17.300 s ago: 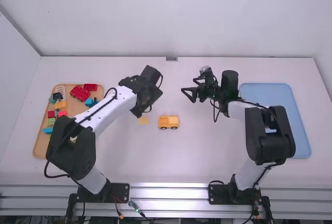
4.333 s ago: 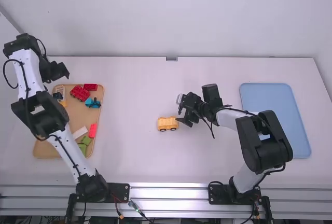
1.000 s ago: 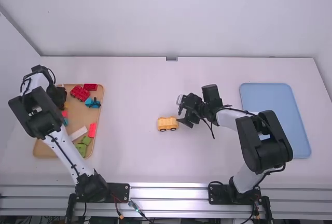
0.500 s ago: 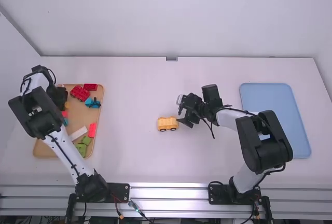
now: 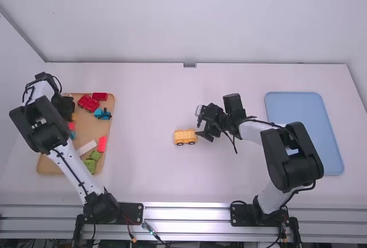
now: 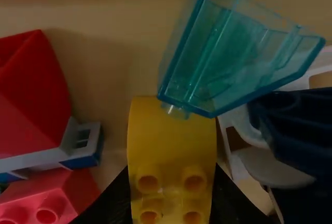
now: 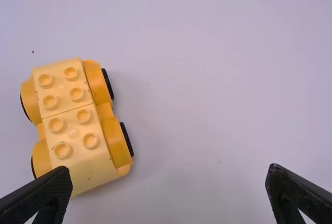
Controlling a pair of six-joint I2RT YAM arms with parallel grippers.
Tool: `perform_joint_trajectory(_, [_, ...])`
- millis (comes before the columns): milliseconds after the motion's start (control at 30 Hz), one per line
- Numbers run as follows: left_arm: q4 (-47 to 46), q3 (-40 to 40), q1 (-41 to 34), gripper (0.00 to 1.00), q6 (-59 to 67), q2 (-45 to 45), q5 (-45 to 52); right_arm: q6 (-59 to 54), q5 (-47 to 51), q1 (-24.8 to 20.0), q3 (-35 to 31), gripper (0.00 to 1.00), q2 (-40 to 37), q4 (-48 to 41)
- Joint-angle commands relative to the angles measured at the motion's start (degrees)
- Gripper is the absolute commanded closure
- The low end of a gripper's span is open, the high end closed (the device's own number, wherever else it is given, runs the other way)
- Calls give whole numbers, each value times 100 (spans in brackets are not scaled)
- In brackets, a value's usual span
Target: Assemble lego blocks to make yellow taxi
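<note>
My left claw (image 5: 67, 109), over the tan tray (image 5: 46, 165), is closed on one glossy yellow plastic block (image 6: 171, 141); its black fingers (image 6: 111, 200) bear against opposite sides. The block is rounded at one end, and four round studs show at the other. Touching or just beside that rounded end is one transparent teal piece (image 6: 236, 58); flanking the block are one red wedge-shaped piece (image 6: 33, 99) and one red studded block (image 6: 49, 198).

My right claw (image 5: 199, 128) stands wide, its fingers well apart, with nothing between the tips. Near it on the white table (image 5: 155, 173) lies one yellow wheeled car (image 5: 185, 137), closer to one finger; whether they touch I cannot tell. The car is upright, with four black-rimmed wheels under orange-yellow arches and two pale yellow blocks end to end on top, each with four studs.

Farther out, the tray also holds one dark red car (image 5: 88, 103), one cream block (image 5: 86, 147) and two green pieces (image 5: 90, 165). One blue tray (image 5: 307, 110) lies beyond my right arm.
</note>
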Motion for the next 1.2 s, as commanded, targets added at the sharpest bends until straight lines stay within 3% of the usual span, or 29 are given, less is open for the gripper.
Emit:
perform_joint_trajectory(0, [-39, -22, -31, 77, 35, 81, 57, 11, -35, 17, 39, 1, -136, -17])
perform_joint_trajectory(100, [-122, -22, -33, 83, 33, -22, 52, 13, -33, 17, 39, 1, -136, -2])
perform_joint_trajectory(200, [-275, -22, -33, 98, -26, -199, 55, 11, -35, 17, 39, 1, -136, -2])
perform_joint_trajectory(400, [-660, -24, -98, 97, -153, -763, -280, 11, -35, 17, 39, 1, -136, -22])
perform_joint_trajectory(500, [-824, -24, -243, 89, 116, -1088, -409, 11, -35, 17, 39, 1, -136, -7])
perform_joint_trajectory(733, [-1241, -92, -763, 91, -2, -1626, -645, 13, -37, 24, 39, 1, -136, -4])
perform_joint_trajectory(900, [-1060, -739, -1414, 91, -260, -2057, -1025, 9, -35, 15, 39, 1, -136, 4])
perform_joint_trajectory(1033, [-140, -1930, -2275, 93, 50, -2686, -922, 13, -35, 17, 39, 1, -136, 20])
perform_joint_trajectory(1167, [660, -2791, -2946, 98, 1432, -3211, -568, 11, -37, 17, 39, 1, -136, 22])
